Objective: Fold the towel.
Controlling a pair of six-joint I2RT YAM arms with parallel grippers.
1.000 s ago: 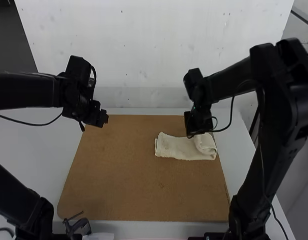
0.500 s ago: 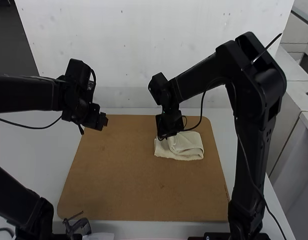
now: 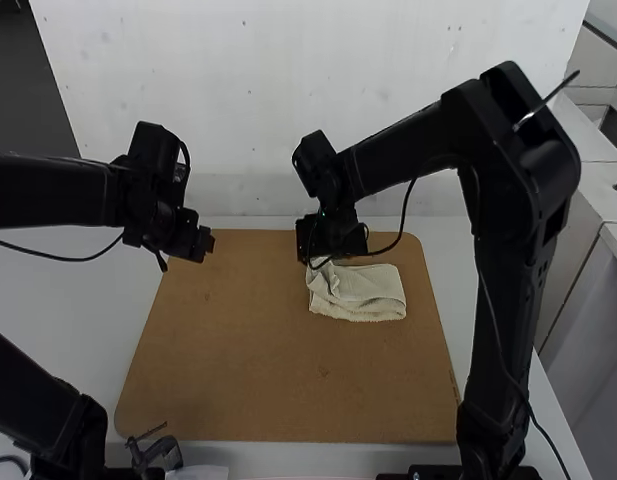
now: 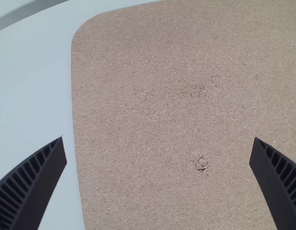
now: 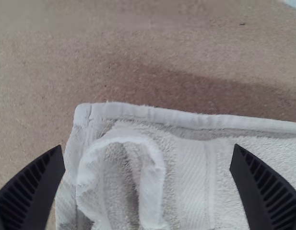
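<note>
Towel is partly hidden from me: in the high view, the dark right gripper stands over its far left corner, and I cannot make out the fingertips there. In the right wrist view the towel is cut off by the edge, so I cannot count its layers. The right gripper is open, its ribbed black fingers wide apart, with the towel's end between them; whether they touch the cloth, I cannot tell. The left gripper is also open, over the brown board, well apart from the towel. The towel lies folded on the far right part of the board, cream-coloured, with nubby cloth, a smoother band and a straight thick hem. Near the hem, one fold rises in a rounded, crumpled loop. The board is speckled, with rounded corners and small cracked marks, on a smooth white table.
</note>
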